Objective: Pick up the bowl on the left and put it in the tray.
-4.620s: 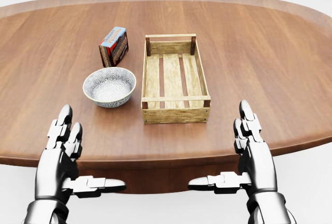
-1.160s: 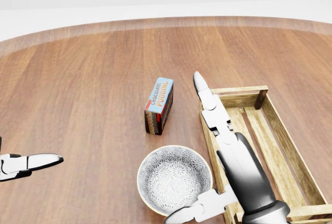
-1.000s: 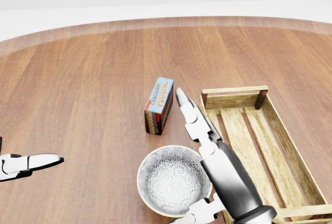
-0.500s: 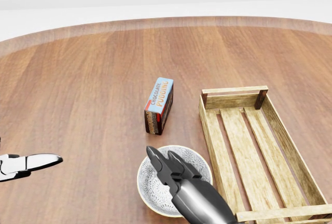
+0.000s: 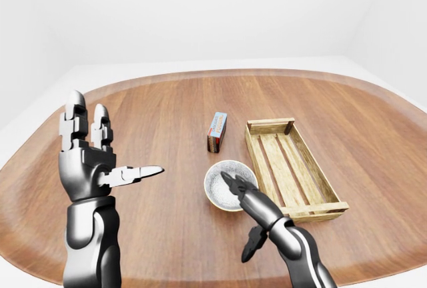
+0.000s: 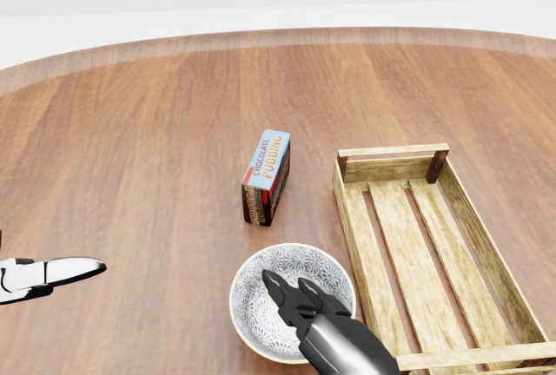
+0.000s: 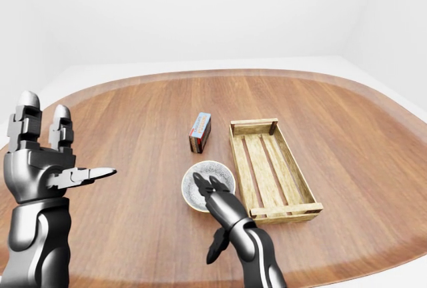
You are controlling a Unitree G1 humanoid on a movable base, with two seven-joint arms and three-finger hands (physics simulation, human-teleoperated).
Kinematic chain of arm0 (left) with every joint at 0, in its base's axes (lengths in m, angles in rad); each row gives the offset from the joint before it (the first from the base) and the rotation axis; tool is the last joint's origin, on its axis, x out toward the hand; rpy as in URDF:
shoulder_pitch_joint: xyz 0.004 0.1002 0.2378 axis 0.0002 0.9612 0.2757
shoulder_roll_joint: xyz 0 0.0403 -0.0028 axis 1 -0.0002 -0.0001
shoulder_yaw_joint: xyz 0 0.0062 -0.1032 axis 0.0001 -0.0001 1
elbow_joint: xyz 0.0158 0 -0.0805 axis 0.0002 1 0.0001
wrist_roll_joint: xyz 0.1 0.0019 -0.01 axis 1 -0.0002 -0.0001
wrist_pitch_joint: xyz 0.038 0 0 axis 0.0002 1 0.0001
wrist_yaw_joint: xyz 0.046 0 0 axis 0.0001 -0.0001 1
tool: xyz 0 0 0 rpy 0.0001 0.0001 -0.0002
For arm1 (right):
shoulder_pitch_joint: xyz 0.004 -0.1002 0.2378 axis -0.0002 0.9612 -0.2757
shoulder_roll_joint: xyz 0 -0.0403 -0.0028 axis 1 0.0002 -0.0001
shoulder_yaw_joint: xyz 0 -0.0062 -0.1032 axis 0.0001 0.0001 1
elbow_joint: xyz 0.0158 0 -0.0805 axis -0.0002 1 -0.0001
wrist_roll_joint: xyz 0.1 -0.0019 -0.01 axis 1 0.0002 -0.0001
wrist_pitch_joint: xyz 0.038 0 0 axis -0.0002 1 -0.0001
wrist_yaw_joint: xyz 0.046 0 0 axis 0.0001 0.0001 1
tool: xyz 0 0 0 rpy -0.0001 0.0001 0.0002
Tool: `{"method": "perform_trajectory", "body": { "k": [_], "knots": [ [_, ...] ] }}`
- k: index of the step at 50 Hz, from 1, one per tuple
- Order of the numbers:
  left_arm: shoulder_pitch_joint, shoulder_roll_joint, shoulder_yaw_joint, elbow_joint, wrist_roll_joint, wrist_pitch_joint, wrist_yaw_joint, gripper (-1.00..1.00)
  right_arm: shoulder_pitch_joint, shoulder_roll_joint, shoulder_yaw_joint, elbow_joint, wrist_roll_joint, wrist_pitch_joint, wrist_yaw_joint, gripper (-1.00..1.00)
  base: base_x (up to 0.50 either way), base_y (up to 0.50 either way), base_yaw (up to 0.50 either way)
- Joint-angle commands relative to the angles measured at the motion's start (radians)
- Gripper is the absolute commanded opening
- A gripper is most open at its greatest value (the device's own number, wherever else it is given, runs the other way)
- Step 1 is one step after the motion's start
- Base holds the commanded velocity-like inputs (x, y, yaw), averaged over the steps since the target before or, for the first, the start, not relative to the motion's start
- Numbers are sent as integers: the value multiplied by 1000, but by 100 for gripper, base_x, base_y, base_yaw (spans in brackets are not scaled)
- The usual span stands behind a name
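Left-eye view: your left hand is raised at 9 o'clock of the bowl, well apart from it. It is spread wide: the fingers stand upright and the thumb points toward 3 o'clock, with nothing in it. Your right hand comes in from 5 o'clock and its fingers lie over the bowl's inside. The thumb hangs down toward 6 o'clock, clear of the rim, so the hand is spread and grips nothing. The bowl stands on the table just beside the tray, at 8 o'clock of the tray's middle and outside it.

Head view: the dark fingertips reach toward 11 o'clock above the patterned inside of the bowl. You cannot tell here whether they touch it. The pudding box stands on its narrow side at 12 o'clock of the bowl, near it but apart. Only the thumb of your left hand shows, at the 9 o'clock edge.

Right-eye view: the bowl sits upright, at 9 o'clock of the tray's near corner, and your right thumb is held apart at 6 o'clock of the bowl.
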Motion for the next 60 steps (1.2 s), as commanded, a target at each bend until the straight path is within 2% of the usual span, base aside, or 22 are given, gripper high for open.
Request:
{"method": "perform_trajectory", "body": {
  "k": [1,21,60],
  "knots": [
    [1,-1,-3,5,4,0,-1,100,-12,7,-26,49,-24,0,34,100,0,0,0],
    [-2,0,-2,6,4,0,1,100,-60,20,-66,122,-54,0,75,100,0,0,0],
    [-2,0,-2,11,5,0,3,100,-145,43,-88,246,-128,0,125,100,0,0,0]
  ]
}}
